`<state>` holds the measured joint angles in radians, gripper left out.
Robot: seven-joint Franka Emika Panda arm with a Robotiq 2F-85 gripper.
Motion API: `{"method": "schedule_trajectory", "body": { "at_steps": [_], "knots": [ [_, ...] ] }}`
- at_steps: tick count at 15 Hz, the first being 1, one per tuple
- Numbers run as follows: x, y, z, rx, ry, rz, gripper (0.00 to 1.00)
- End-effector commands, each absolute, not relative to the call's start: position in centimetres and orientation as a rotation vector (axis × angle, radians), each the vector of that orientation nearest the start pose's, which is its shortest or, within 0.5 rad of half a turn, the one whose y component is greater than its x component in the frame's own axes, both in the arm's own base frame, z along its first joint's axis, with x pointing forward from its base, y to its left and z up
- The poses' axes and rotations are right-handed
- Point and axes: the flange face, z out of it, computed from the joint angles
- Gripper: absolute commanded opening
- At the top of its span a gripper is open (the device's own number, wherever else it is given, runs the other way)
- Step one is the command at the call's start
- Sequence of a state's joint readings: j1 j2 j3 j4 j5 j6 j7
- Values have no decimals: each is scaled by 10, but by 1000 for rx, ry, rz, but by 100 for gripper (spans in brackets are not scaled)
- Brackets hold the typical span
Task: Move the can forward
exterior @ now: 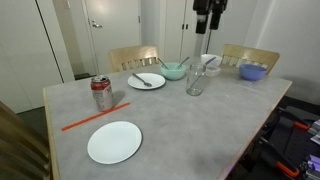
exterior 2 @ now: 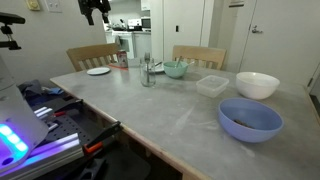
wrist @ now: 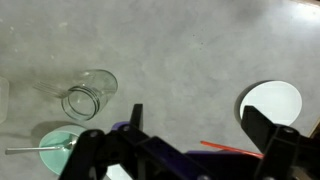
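Note:
The red can [exterior: 101, 92] with a silver top stands upright near the table's left edge, beside a thin red strip [exterior: 88, 118]. In an exterior view it shows small at the far end of the table [exterior 2: 122, 59]. My gripper [exterior: 207, 18] hangs high above the middle of the table, between the glass and the empty white plate, far from the can. It also shows at the top left of an exterior view [exterior 2: 95, 8]. In the wrist view the gripper [wrist: 200, 125] is open and empty. The can is out of the wrist view.
A clear glass [exterior: 196, 82], a teal bowl [exterior: 174, 71], a plate with a utensil [exterior: 146, 80], a blue bowl [exterior: 253, 71] and an empty white plate [exterior: 114, 142] stand on the grey table [exterior: 200, 120]. Wooden chairs stand behind it. The wrist view shows the glass [wrist: 90, 93] and the white plate [wrist: 272, 103].

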<state>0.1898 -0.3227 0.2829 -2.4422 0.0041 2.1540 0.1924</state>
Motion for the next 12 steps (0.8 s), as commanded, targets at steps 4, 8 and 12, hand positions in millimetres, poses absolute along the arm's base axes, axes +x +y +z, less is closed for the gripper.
{"method": "schedule_trajectory", "body": {
  "at_steps": [4, 8, 12],
  "knots": [
    [463, 236, 395, -3142, -777, 74, 100],
    [492, 255, 372, -3089, -971, 144, 100],
    [514, 275, 349, -3025, -1142, 205, 100]
  ]
}}
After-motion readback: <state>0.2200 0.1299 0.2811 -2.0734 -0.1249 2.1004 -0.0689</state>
